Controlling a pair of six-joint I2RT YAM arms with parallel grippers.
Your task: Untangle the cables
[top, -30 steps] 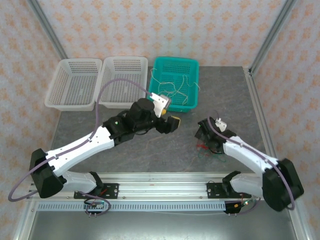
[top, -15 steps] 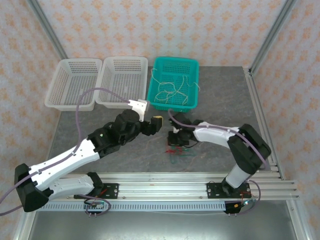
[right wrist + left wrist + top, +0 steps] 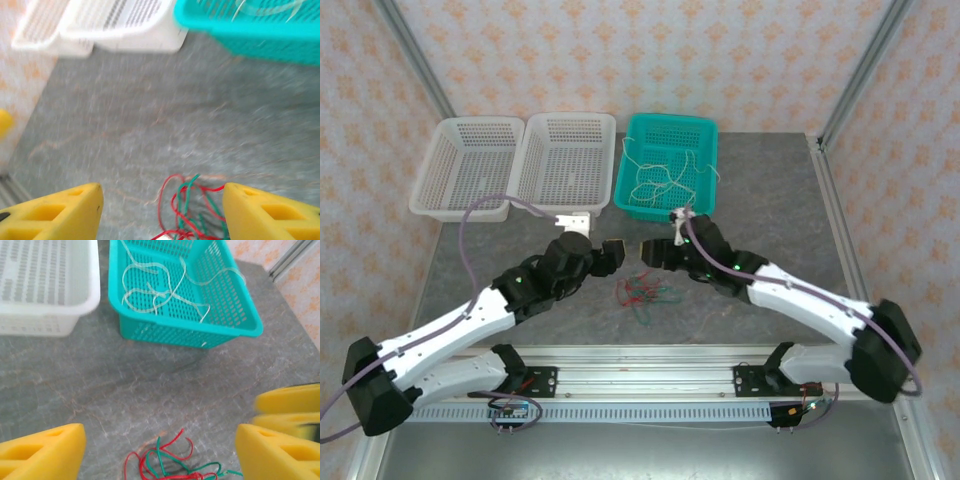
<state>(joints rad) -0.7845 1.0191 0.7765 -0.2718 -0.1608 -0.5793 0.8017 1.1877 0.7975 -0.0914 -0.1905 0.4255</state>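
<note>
Red-green cables [image 3: 642, 293] lie tangled mid-tabletop [image 3: 770, 200], long axis along the near edge. Left end effector [image 3: 613, 253] and right end effector [image 3: 653, 250] sit just farside of them, both open and empty, about equally near. Cream-white cables [image 3: 665, 180] lie in teal basket [image 3: 711, 170].

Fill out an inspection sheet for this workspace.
Surface: grey table, stone pattern.
Job's things: red and green cables tangled on the table; cream cables in the teal basket.
Clutter: nothing seen.
Grippers: left gripper and right gripper both open, close together by the tangle, holding nothing.
Cables: purple-grey hoses loop along the arms.
Surroundings: two white baskets beside the teal one; patterned walls; metal frame.
</note>
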